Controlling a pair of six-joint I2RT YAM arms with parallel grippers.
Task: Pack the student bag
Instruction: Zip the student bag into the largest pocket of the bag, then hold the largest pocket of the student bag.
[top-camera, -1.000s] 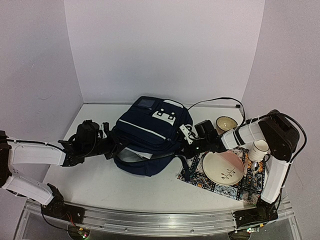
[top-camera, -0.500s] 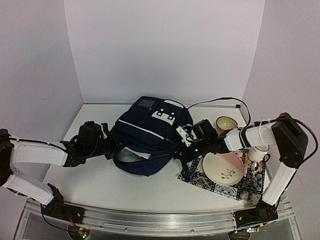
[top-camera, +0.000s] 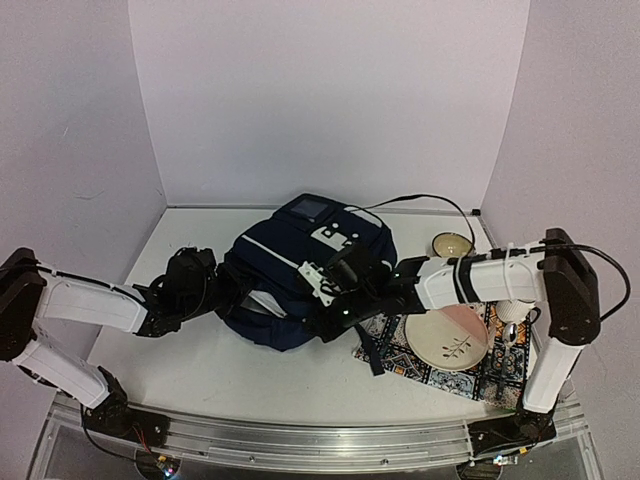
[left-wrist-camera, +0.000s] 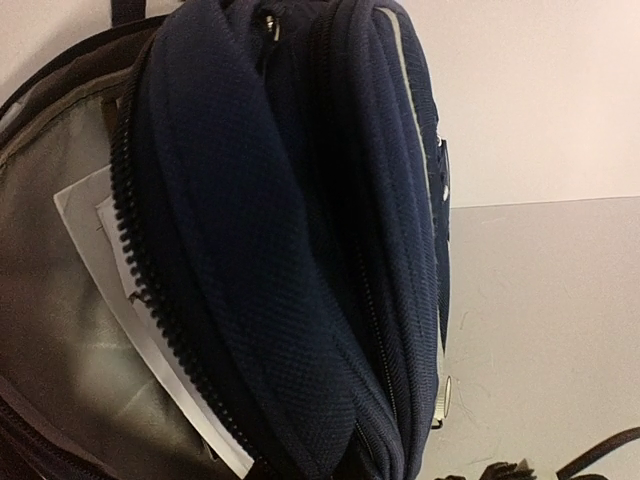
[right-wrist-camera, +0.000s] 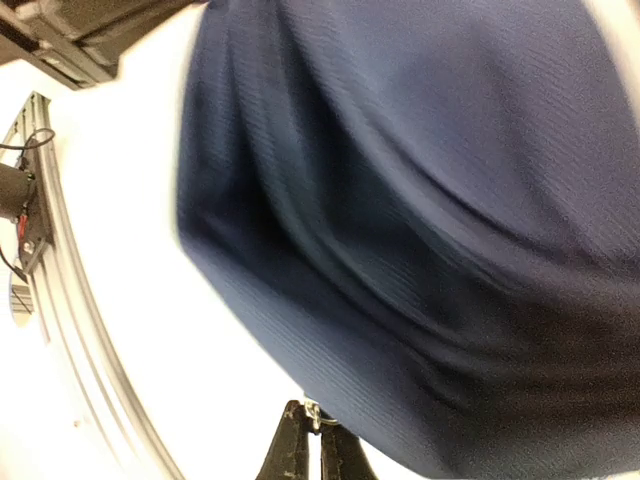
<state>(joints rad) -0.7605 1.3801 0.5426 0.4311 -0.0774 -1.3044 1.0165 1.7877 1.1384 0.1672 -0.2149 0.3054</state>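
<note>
Right gripper: narrow, jaws pinched together, a small metal piece at the tips; too blurred to tell whether gripped.
Right gripper's place: low on the near side of the student bag, against navy fabric, arm stretched leftward over the mat.
Left gripper: closed tight; fingers outside its own camera's view; set against the bag's left edge; anything held not discernible.
Left wrist view: open zip along the bag's mouth, grey lining inside, white paper tucked in that compartment.
Student bag's place: middle of the table, between the two grippers, white buckle patch facing up, opening turned toward the left arm.
Strap: dark, trailing from the bag onto the mat's left edge.
Patterned mat: just right of the bag, toward the front right.
Plate: cream with a leaf sprig, on the mat, just in front of the right forearm.
Bowl: behind the right arm, near the back right.
Black cable: looping from the bag's far side toward the back right corner.
</note>
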